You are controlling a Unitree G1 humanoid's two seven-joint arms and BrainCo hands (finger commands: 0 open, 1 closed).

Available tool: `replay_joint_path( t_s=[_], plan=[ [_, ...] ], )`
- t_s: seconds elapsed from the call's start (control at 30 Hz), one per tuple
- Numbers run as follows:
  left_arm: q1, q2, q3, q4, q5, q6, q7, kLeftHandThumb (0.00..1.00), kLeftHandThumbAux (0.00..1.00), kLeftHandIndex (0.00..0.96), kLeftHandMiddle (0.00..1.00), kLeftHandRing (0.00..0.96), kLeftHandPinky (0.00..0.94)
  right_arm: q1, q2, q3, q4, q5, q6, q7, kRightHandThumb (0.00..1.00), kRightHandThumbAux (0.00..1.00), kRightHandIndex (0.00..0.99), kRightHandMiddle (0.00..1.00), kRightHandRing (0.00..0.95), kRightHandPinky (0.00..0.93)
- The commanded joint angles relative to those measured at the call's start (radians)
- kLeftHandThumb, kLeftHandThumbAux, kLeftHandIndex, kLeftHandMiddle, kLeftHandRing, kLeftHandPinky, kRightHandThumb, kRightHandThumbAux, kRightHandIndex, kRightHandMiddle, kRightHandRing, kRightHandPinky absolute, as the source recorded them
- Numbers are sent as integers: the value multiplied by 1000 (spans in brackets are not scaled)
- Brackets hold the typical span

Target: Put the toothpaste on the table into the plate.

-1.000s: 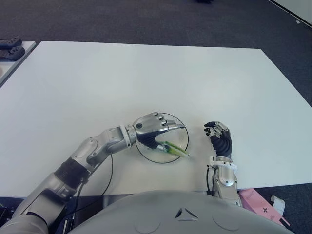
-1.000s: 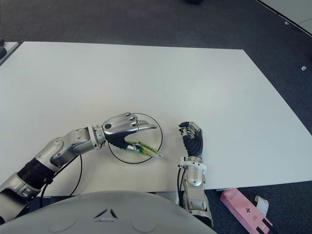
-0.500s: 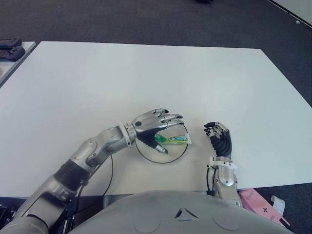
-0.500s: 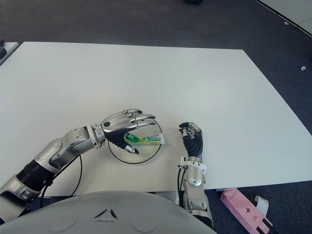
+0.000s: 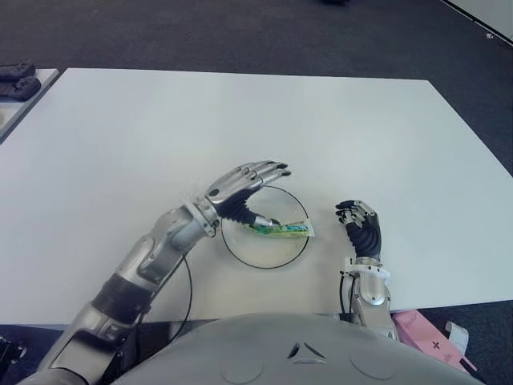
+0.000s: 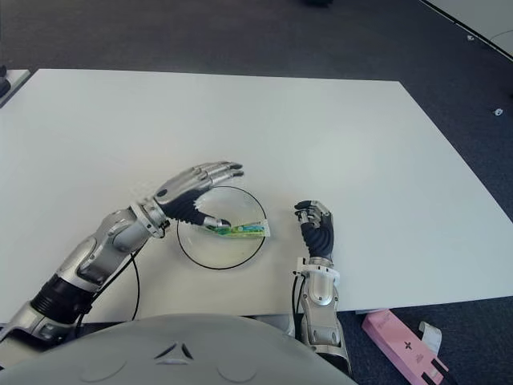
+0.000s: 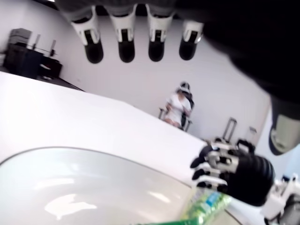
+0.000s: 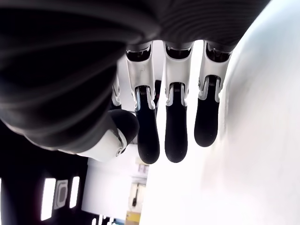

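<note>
The green toothpaste tube [image 5: 282, 230] lies flat in the white round plate [image 5: 240, 255], its right end poking over the rim. My left hand [image 5: 264, 196] hovers over the plate's left rim with its fingers [image 7: 126, 49] spread and holding nothing; its thumb is close to the tube's left end. In the left wrist view the toothpaste tube [image 7: 206, 206] and the plate [image 7: 93, 187] show below the fingertips. My right hand [image 5: 361, 224] shows to the right of the plate, fingers loosely bent, holding nothing.
The white table [image 5: 240, 120] stretches away behind the plate. A pink box [image 5: 425, 329] lies beyond the table's front right corner. Dark objects [image 5: 16, 80] sit on a side surface at far left. A black cable [image 5: 186, 281] loops under my left forearm.
My left hand opened, let go of the toothpaste and drew back to the left. The tube turned from slanted to lying level across the plate. The right hand stayed still.
</note>
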Motion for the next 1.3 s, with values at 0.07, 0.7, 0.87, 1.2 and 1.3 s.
replay_joint_path(
  t_s=[0.07,0.7,0.87,1.2,1.3],
  plan=[
    [51,-148,103,63,-103,64,173,92,611,0,9,13,96,-5,4,2,9,6,6,4,709,727,426,470,460,451],
    [116,-442,382,118,-557,131,301,485,829,351,307,274,288,-26,-8,-5,39,5,-11,1,709,729,426,467,478,477],
    [146,-461,416,170,-595,115,305,665,745,403,356,311,308,-28,-8,-4,35,9,-11,6,708,729,426,469,482,483],
    [169,-445,454,285,-644,55,264,704,728,417,416,354,335,-34,-9,-6,35,14,-10,13,710,729,426,472,476,465],
    [166,-456,463,306,-675,58,254,710,727,418,426,362,327,-35,-9,-6,36,17,-12,16,710,729,426,472,473,462]
  ],
)
